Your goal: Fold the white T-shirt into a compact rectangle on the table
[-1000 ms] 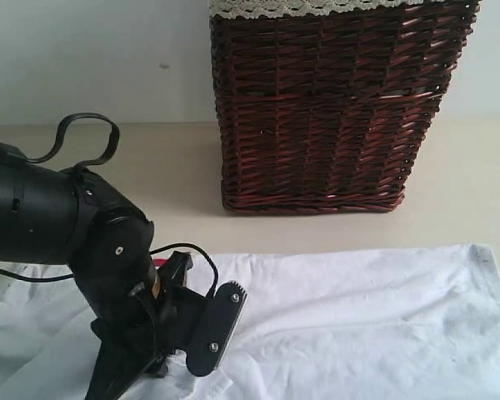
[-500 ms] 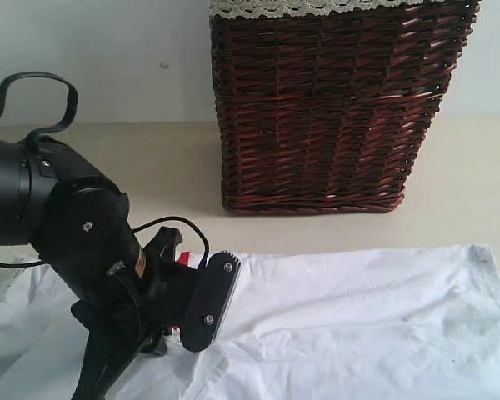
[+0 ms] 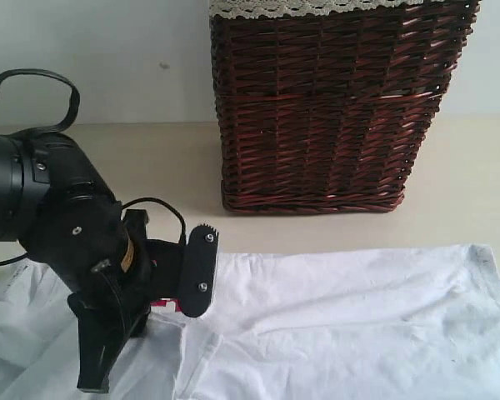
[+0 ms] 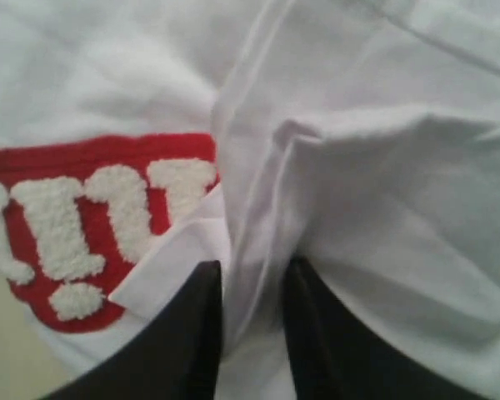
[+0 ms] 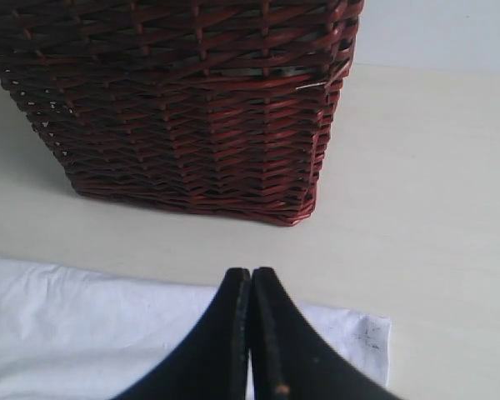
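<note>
- Your left tool (image 4: 252,275) stands narrow. A raised ridge of white cloth lies below the gap between its two black fingers (image 4: 192,333), so I judge that it does not grip the white T-shirt (image 3: 358,317) there.
- Just beside that ridge, in the left wrist view, you see the red patch (image 4: 108,162) with the fuzzy white letters. One cloth edge lies folded over its corner.
- Your right tool (image 5: 251,273) is closed fully, finger against finger, with nothing between. It hangs over the shirt's edge, near one corner of the cloth (image 5: 371,329), and it looks toward the wicker basket (image 3: 325,108).
- The shirt lies spread on the bench (image 3: 150,167), in front of the basket and apart from it; a strip of bare bench runs between them.
- The relation that matters: the long axis of the shirt runs across the exterior view, from side to side. Your left tool is over the cloth at the left part, where it is wrinkled, and the flat, free bulk reaches away from it to the right.
- In my judgement the left arm is the nearer one for this fold, and the cloth must travel along that long axis, toward the right side. The right arm is nearer to the far end, if you need to hold it down.
- The fold is at an early stage, I think: no compact rectangle shows yet.
</note>
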### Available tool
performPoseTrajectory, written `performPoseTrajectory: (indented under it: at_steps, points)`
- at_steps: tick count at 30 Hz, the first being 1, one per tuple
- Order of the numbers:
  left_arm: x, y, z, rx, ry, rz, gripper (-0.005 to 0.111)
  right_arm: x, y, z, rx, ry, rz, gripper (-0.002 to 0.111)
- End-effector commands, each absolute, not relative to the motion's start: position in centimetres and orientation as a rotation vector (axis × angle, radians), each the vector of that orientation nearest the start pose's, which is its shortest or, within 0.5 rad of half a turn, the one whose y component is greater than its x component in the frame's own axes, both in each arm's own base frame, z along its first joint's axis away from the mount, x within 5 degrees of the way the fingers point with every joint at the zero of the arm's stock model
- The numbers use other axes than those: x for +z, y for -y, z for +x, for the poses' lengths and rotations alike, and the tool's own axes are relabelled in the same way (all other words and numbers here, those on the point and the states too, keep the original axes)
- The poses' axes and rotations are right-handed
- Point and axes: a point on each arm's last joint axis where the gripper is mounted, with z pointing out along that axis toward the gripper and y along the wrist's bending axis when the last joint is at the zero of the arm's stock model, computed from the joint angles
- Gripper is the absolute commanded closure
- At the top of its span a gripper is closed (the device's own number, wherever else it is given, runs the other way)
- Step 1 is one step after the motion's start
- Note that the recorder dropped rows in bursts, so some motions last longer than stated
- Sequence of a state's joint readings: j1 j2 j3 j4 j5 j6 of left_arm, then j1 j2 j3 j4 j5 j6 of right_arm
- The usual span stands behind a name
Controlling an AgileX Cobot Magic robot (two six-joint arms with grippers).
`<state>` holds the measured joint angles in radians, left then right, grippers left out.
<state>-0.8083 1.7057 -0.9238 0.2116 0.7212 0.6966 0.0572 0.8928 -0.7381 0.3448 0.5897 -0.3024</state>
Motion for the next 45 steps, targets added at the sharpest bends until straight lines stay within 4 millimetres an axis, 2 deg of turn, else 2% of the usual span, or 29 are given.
performPoseTrajectory:
  at_steps: [1,5,7,12,14,21,24,27,30,32,36,37,42,45]
  points:
    - [16.3,20.0,22.1,-0.245,2.342,-2.328,0.078,31.8,-2.8,17.5,0.238,-2.198,-0.191,0.108]
    - [15.8,20.2,22.2,-0.222,2.413,-2.347,0.078,31.8,-2.8,17.5,0.239,-2.199,-0.191,0.108]
    - [15.8,20.5,22.3,-0.202,2.451,-2.381,0.074,31.8,-2.8,17.5,0.239,-2.199,-0.191,0.108]
    - [16.2,20.8,22.6,-0.171,2.599,-2.317,0.043,31.8,-2.8,17.5,0.238,-2.197,-0.191,0.108]
    - [16.5,20.5,22.7,-0.203,2.660,-2.259,0.041,31.8,-2.8,17.6,0.236,-2.192,-0.189,0.108]
    - [19.6,19.4,22.8,-0.322,2.930,-2.061,0.062,31.8,-2.8,17.6,0.244,-2.194,-0.187,0.108]
    - [20.8,18.8,22.4,-0.316,3.024,-1.948,0.063,31.8,-2.8,17.6,0.245,-2.195,-0.187,0.108]
    - [20.8,18.0,22.1,-0.290,3.100,-1.718,0.063,31.8,-2.8,17.5,0.246,-2.197,-0.188,0.108]
    - [19.8,17.4,22.1,-0.166,3.120,-1.476,0.064,31.7,-2.9,17.5,0.248,-2.205,-0.191,0.108]
    - [18.8,17.3,22.1,-0.068,3.114,-1.380,0.070,31.7,-2.9,17.5,0.249,-2.209,-0.192,0.108]
    - [16.0,18.0,21.9,0.114,3.067,-1.317,0.102,31.7,-2.9,17.5,0.247,-2.211,-0.199,0.108]
    - [15.5,18.2,22.0,0.126,3.066,-1.309,0.106,31.7,-2.9,17.5,0.247,-2.211,-0.199,0.108]
    - [12.1,18.6,22.3,0.099,3.003,-1.264,0.106,31.7,-2.9,17.5,0.249,-2.211,-0.198,0.108]
    - [10.9,18.5,22.3,0.077,2.961,-1.255,0.106,31.7,-2.9,17.5,0.250,-2.204,-0.194,0.108]
